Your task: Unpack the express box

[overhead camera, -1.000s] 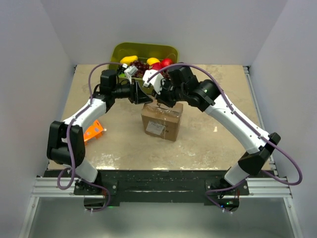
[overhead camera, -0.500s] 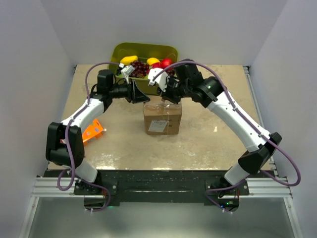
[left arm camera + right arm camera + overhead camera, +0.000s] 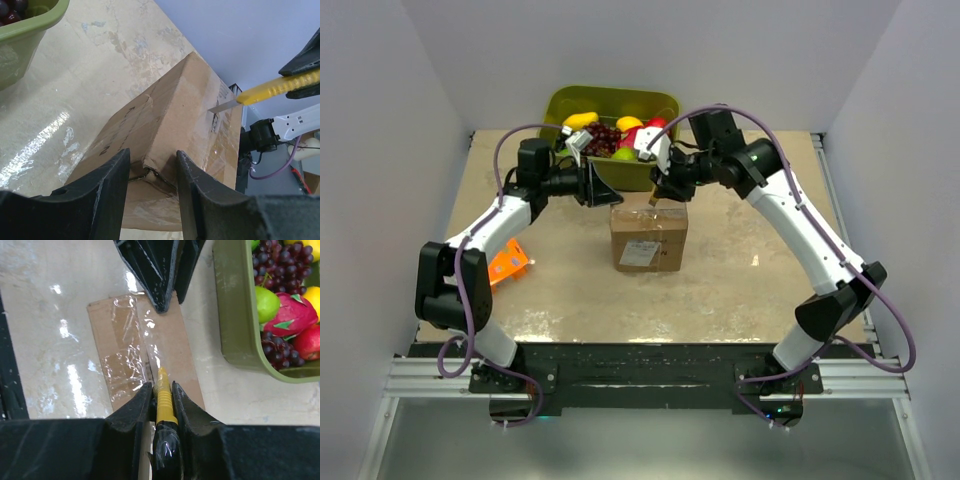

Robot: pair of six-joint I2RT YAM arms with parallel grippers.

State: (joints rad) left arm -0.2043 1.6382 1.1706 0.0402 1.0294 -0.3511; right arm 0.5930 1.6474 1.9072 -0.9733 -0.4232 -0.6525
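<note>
The express box (image 3: 648, 240) is a small brown carton with clear tape along its top seam and a white label on its near side. It stands mid-table. My left gripper (image 3: 608, 193) sits at its far left top corner. In the left wrist view its fingers (image 3: 112, 185) pinch the crumpled corner of the box (image 3: 170, 115). My right gripper (image 3: 661, 194) is above the box's far edge, shut on a yellow utility knife (image 3: 163, 402). The blade (image 3: 222, 105) rests on the taped seam of the box top (image 3: 125, 340).
An olive-green bin (image 3: 650, 100) of fruit stands just behind the box, close to both grippers, and also shows in the right wrist view (image 3: 230, 305). A flat orange package (image 3: 507, 265) lies at the left beside the left arm.
The box has turned from skewed to square with the table edge. The right gripper with the knife has moved back toward the box's far edge. The left gripper has stayed at the corner.
</note>
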